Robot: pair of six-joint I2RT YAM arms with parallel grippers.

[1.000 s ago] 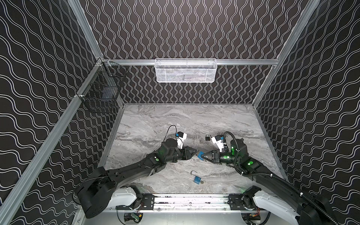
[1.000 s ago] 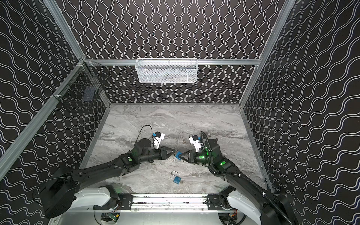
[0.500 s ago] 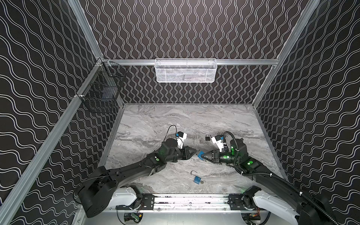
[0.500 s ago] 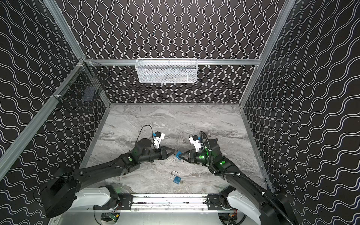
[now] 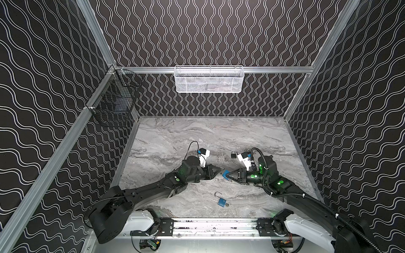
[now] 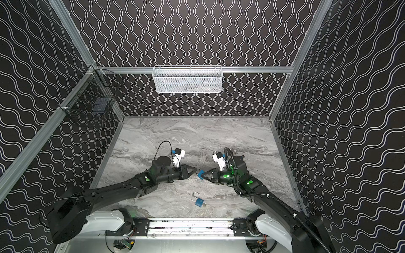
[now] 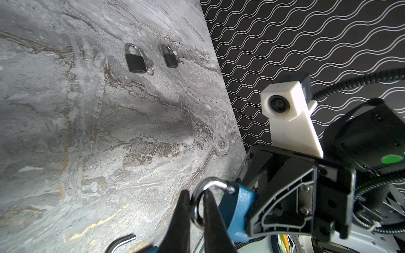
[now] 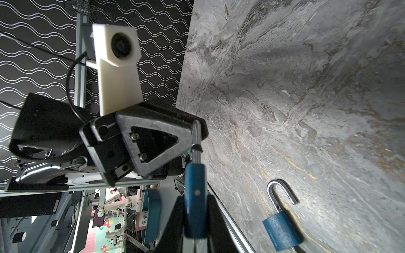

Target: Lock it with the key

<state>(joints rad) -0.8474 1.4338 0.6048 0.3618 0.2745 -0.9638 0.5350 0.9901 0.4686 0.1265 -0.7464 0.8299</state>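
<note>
A blue padlock [image 5: 225,174] [image 6: 200,174] hangs above the table between both arms. My right gripper [image 8: 195,198] [image 5: 228,174] is shut on its blue body [image 8: 195,197]. My left gripper [image 7: 195,197] [image 5: 219,170] is shut on its steel shackle [image 7: 210,183], one leg pinched between the black fingers [image 7: 182,219]. I cannot see a key on this padlock. A second blue padlock [image 5: 221,202] [image 8: 281,232] lies near the front edge with its shackle swung open. A small key [image 5: 228,204] sticks out of its bottom.
Two shut black padlocks [image 7: 135,62] [image 7: 170,59] lie behind the right arm, each with a key beside it; one shows in a top view [image 5: 233,155]. A white mesh basket [image 5: 209,80] hangs on the back wall and a black wire basket [image 5: 114,105] on the left wall.
The left gripper's jaws have closed onto the held padlock's shackle. Both arms and the loose padlock stay where they were.
</note>
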